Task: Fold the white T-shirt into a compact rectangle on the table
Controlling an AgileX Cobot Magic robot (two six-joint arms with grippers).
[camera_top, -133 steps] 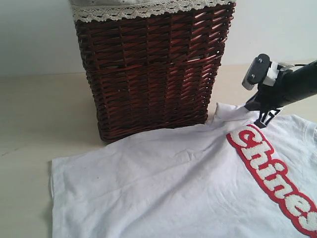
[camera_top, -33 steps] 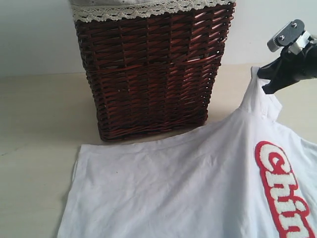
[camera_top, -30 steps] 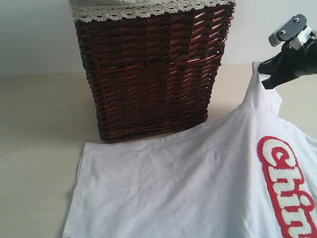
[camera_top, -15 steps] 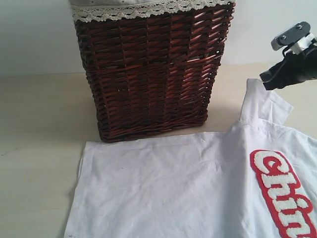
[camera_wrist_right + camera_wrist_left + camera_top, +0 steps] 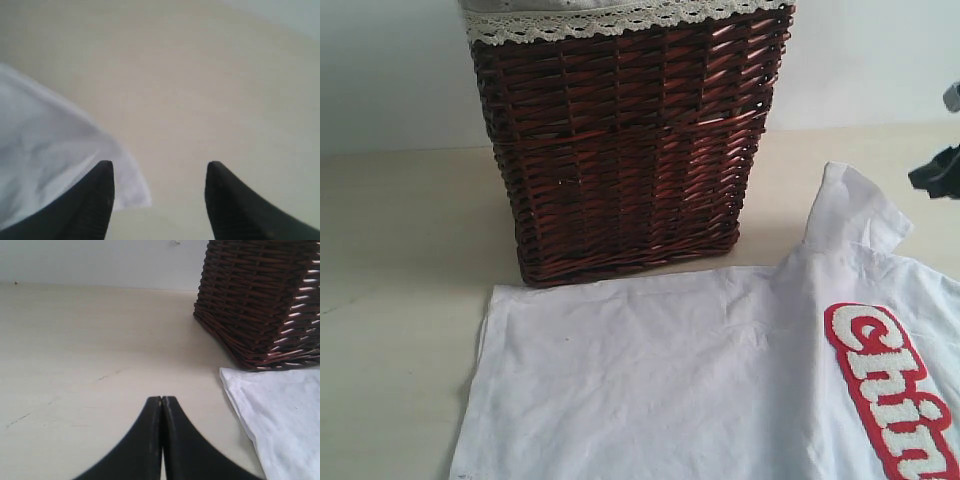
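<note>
Two-fingered left gripper (image 5: 161, 401) pressed together; right gripper (image 5: 160, 167) spread; wrinkled white T-shirt (image 5: 670, 370) flat on matte table (image 5: 400, 250).

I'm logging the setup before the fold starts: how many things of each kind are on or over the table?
white T-shirt: 1
brown wicker basket: 1
robot hands, the left hand and the right hand: 2
Total: 4

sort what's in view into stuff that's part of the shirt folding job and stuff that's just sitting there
Part of the job:
- white T-shirt, spread flat, not yet folded
- table under it
- right gripper, open and empty
- left gripper, shut and empty

Just lying about:
- brown wicker basket, standing on the table beyond the shirt
- its lace-trimmed liner
</note>
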